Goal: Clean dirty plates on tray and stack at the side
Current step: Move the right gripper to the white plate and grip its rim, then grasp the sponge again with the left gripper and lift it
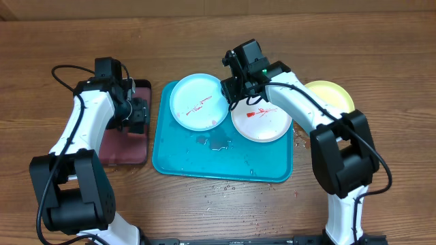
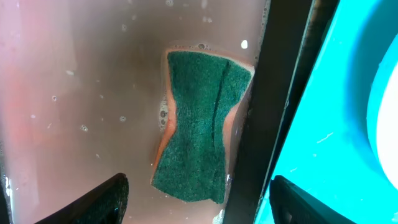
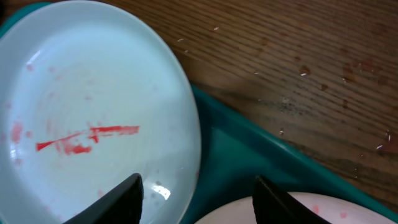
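Both claws wide, nothing gripped yet.
Overhead: the smeared blue plate (image 1: pixel 193 95) and white plate (image 1: pixel 262 122) lie in the tray (image 1: pixel 204 162). Left wrist: my left claw (image 2: pixel 199 205) straddles the sponge (image 2: pixel 200 124), left of the tray. Right wrist: my right claw (image 3: pixel 199 200) hovers over the blue plate's edge, likely to steady it.

Below left gripper (image 2: pixel 199 208): sponge (image 2: pixel 198 127) is lying between spread fingers (image 2: pixel 106 202).
Its right side: black tray wall (image 2: pixel 273 112) is blocking.
Below right gripper (image 3: pixel 198 202): plate (image 3: pixel 87 124) and teal tray (image 3: pixel 242 155) rims are crowding the gap.
Ahead: table (image 3: pixel 298 62) is lying open.
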Tool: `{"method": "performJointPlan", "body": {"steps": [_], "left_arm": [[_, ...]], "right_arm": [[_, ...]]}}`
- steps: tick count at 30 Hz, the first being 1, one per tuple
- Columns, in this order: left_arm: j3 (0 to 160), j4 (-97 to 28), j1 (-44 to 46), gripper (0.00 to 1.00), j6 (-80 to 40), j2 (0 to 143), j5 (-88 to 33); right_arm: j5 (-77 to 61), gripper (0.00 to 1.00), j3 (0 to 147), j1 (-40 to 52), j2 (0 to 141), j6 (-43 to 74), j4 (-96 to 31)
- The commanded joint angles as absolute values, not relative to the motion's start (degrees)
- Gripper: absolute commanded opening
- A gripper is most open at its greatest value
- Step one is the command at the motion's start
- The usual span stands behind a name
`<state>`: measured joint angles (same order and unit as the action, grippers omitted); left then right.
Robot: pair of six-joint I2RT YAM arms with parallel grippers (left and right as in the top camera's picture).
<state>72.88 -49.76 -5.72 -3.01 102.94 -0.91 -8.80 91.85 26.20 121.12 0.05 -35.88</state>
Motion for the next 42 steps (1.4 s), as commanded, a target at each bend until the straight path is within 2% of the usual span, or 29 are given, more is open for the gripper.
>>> {"method": "performJointPlan", "body": {"steps": [1,9,14,18,21,35,39,42], "left_arm": [[73.7,-49.7,-5.9,0.73,-3.4,101.9,-1.5],[73.7,-49.7,-5.9,0.73,-3.4,101.9,-1.5],[73.7,-49.7,-5.9,0.73,-3.4,101.9,-1.5],[73.7,-49.7,-5.9,0.73,-3.4,101.9,-1.5],[73.7,-49.7,-5.9,0.73,-3.4,101.9,-1.5],[72.2,-45.8,-5.9,0.73,-3.4,101.9,-1.5],[69.3,-42.7,-5.9,0.73,-3.4,101.9,-1.5],[66.6,-39.0,-5.9,0.68,-3.4,101.9,-1.6]], "right_arm": [[-7.3,0.53,93.7,25.7,122.5,2.3,-34.9],[-12.7,0.38,93.6,26.2,124.9,4.8,-35.2],[-12.7,0.35,93.6,27.2,125.0,6.2,-37.1],[-13.3,0.13,93.6,27.8,125.1,10.9,-39.4],[-13.8,0.08,93.6,28.6,125.1,11.0,-39.8],[-13.6,0.04,93.6,31.8,125.1,13.8,-42.2],[-13.6,0.07,93.6,31.8,125.1,13.8,-42.2],[-13.7,0.12,93.6,31.8,125.1,13.8,-42.2]]}}
